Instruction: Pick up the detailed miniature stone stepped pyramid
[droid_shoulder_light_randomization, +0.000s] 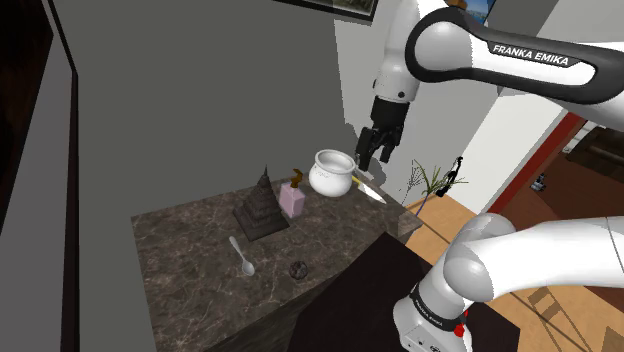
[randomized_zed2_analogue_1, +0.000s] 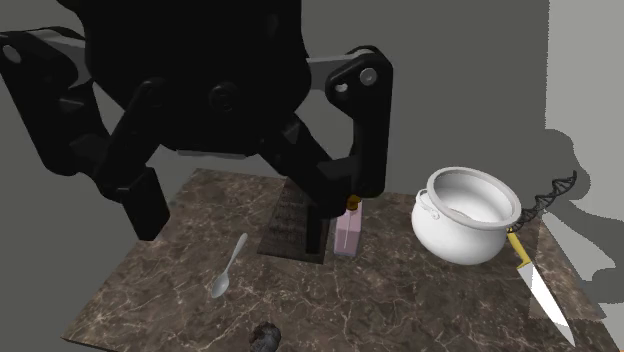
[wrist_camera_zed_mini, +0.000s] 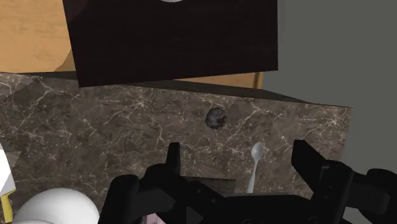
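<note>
Gripper (droid_shoulder_light_randomization: 373, 155) wide open; pyramid (droid_shoulder_light_randomization: 262, 207) whole in shoulder view, half-hidden in second exterior view

Blk gripper (randomized_zed2_analogue_1: 232, 215) up close, jaws apart, over marble tbl (randomized_zed2_analogue_1: 400, 300), spoon (randomized_zed2_analogue_1: 228, 268), white pot (randomized_zed2_analogue_1: 465, 215), knife (randomized_zed2_analogue_1: 538, 285)

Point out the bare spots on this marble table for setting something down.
Bare tabletop lies between the dark lump, white pot and knife, and beside the spoon towards the shoulder view's left. Crowded: pyramid, pink bottle and white pot stand close.
</note>
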